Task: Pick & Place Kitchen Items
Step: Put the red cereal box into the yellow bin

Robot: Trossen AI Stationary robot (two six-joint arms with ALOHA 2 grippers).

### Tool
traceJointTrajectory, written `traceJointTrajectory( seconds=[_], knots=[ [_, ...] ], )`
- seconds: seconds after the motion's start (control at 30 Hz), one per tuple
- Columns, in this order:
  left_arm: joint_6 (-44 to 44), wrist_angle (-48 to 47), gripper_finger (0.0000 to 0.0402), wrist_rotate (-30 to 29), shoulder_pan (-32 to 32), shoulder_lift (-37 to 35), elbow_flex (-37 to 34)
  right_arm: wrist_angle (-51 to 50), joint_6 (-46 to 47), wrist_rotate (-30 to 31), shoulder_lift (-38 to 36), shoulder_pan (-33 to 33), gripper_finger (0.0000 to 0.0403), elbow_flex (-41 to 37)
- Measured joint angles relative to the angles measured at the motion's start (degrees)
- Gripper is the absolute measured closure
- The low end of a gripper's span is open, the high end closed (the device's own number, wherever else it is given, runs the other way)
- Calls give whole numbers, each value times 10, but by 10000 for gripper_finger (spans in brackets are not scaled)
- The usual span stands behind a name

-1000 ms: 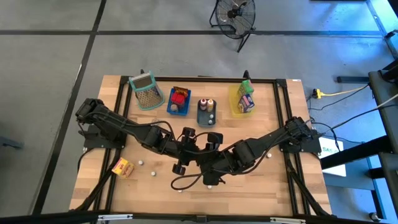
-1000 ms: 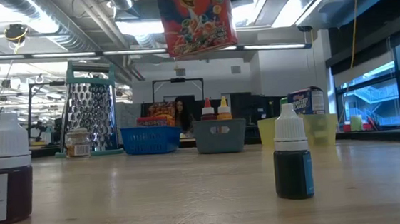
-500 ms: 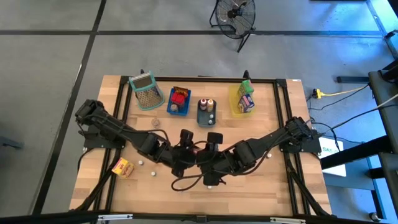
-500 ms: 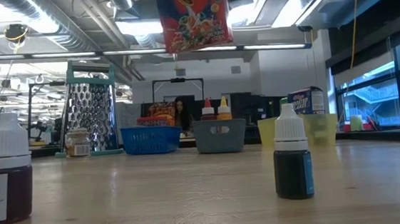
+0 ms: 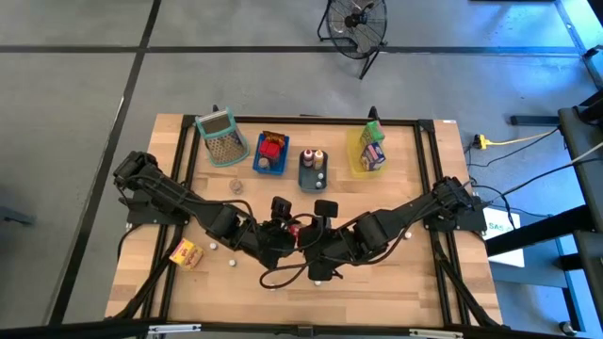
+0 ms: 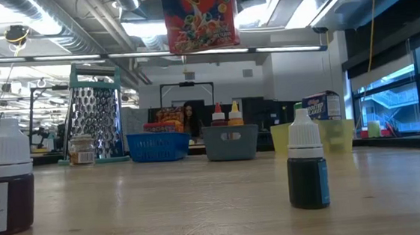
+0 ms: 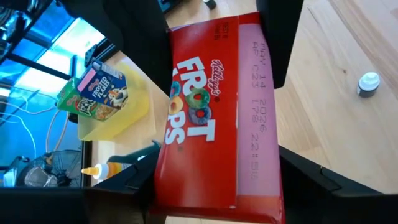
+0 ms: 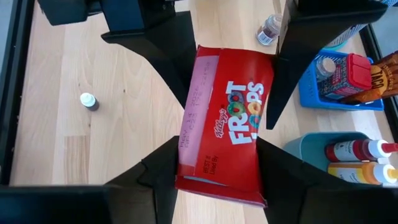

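Carton between both grippers, aloft.

Low view: red cereal carton was cut off by the top edge; both grippers holding it stayed out of frame.

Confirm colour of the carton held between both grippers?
Red cereal carton with white lettering and a pink side panel; right wrist view shows it best.

Red carton with white lettering, pink side panel
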Motion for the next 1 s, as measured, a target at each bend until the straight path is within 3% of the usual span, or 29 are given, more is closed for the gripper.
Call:
traceJointTrajectory(
  seconds=[0.43,1.0],
  knots=[
    [19,2,178,29,4,-1,1,-4,0,-6,0,0,224,-1],
    [36,34,148,-39,-25,-3,-1,-7,-2,-7,1,-1,224,-2]
  ],
)
